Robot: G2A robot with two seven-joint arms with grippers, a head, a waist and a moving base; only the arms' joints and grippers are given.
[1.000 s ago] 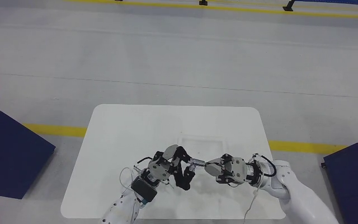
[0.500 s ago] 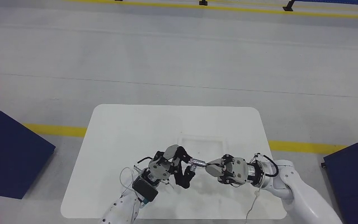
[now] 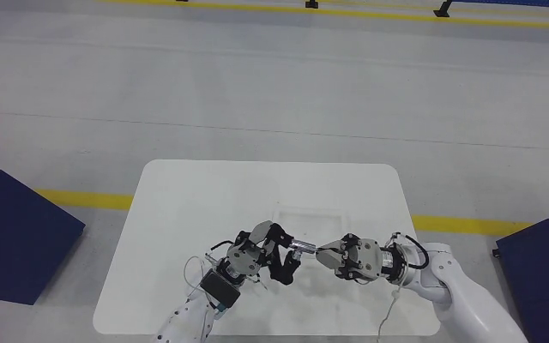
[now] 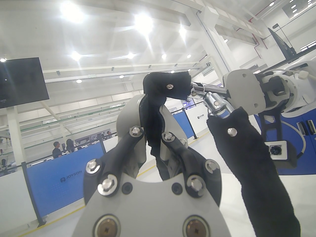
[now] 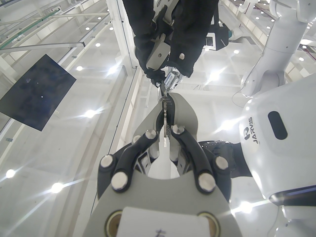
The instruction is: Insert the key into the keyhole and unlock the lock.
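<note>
In the top view, both arms meet over the lower middle of the white table (image 3: pixel 171 189). The left gripper (image 3: pixel 279 257) sits just left of centre and the right gripper (image 3: pixel 333 255) just right of it, tips facing.

The left gripper (image 4: pixel 200 102) is closed, its grey fingers (image 4: pixel 170 87) clamping the black sleeve of a shiny metal lock (image 4: pixel 216 103) held above the table.

The right gripper (image 5: pixel 166 106) is nearly closed, pinching a flat key (image 5: pixel 165 124) edge-on between its fingers. The key's tip touches the end of the lock (image 5: pixel 172 79). I cannot tell whether it sits inside the keyhole.
</note>
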